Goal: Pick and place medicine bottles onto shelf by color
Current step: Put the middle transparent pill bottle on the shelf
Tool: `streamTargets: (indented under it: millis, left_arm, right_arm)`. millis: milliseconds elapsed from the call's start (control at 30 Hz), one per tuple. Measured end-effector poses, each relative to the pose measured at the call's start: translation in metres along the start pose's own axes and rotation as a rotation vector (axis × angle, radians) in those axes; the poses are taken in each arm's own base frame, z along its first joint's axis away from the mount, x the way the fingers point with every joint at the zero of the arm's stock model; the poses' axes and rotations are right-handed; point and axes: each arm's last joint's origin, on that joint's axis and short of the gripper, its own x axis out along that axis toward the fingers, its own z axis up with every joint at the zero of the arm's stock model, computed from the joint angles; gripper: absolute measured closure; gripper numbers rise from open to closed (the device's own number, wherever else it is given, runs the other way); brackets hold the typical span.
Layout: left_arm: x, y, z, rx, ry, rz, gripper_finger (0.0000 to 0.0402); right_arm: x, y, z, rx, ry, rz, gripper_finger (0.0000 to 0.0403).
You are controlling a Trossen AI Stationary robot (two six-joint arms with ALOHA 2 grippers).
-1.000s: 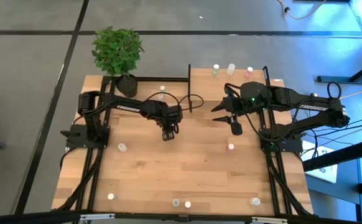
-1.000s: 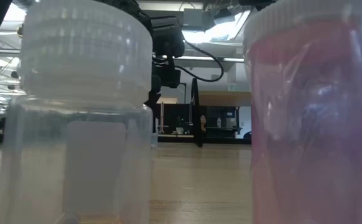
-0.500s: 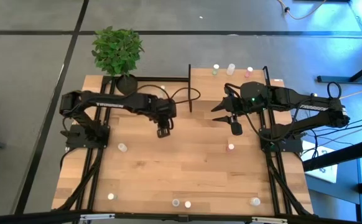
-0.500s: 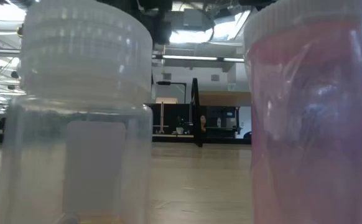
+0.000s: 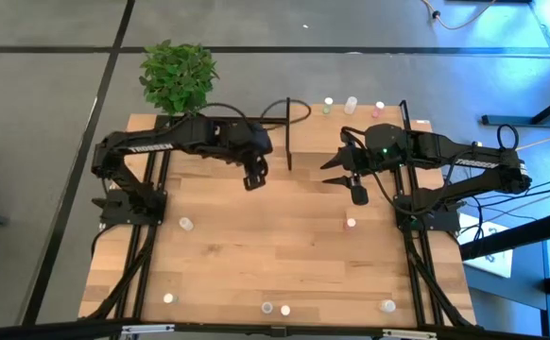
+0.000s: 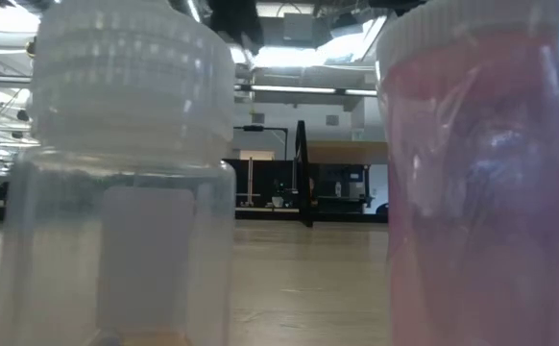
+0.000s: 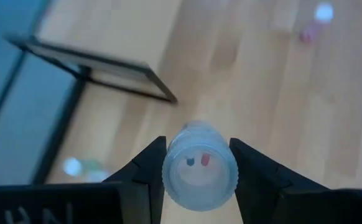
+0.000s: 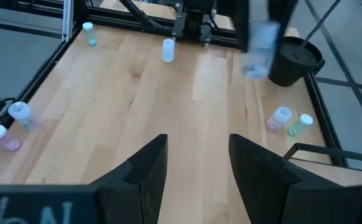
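Swung back and up toward the plant end of the desk since a second ago: left claw (image 5: 254, 178), now beside the black post (image 5: 288, 132) at the shelf's near edge, carrying a bottle. Clamped between both fingers in the left wrist view, a translucent medicine bottle (image 7: 199, 167), held by its sides so it stays upright for setting down; cap colour hard to judge from this angle, possibly bluish grey. Probably lifted high to clear the post before crossing onto the shelf (image 5: 351, 142). Already standing along the shelf's far edge: three bottles (image 5: 351, 105), spaced apart, presumably one spot per colour. Parked over the shelf's desk-side edge, right claw (image 5: 351, 184), fingers spread and empty, apparently waiting out of the carrying arm's path. Scattered over the desk (image 5: 256, 255) and not yet sorted: a bottle near the left frame (image 5: 186, 224), a white-capped pink one (image 5: 351, 224) below the right claw, and several along the near edge (image 5: 275, 309), two of them filling the low view.
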Motion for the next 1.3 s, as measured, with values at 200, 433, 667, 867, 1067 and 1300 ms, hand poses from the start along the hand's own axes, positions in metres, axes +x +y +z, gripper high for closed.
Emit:
streamTargets:
  millis: [200, 433, 667, 867, 1067, 1300]
  left_arm:
    - [-0.013, 0.008, 0.019, -0.013, -0.150, 0.029, 0.0269]
    - [-0.018, 0.017, 0.038, 0.023, -0.336, 0.101, 0.0269]
    - [-0.007, 0.023, 0.056, 0.083, -0.469, 0.129, 0.0269]
    - [0.021, 0.028, 0.060, 0.096, -0.432, 0.108, 0.0269]
    - [0.046, 0.027, 0.061, 0.104, -0.378, 0.104, 0.0269]
    - [0.062, 0.022, 0.061, 0.123, -0.358, 0.035, 0.0269]
  right_arm:
    - [0.000, 0.000, 0.000, 0.032, 0.003, 0.001, 0.0228]
    - [-0.012, -0.003, 0.000, 0.033, -0.005, -0.155, 0.0228]
    - [-0.027, -0.009, -0.001, 0.064, -0.001, -0.425, 0.0228]
    - [-0.028, -0.009, -0.001, 0.062, 0.006, -0.447, 0.0228]
    - [-0.028, -0.009, -0.001, 0.059, 0.010, -0.443, 0.0228]
    - [-0.027, -0.008, -0.002, 0.004, 0.020, -0.412, 0.0228]
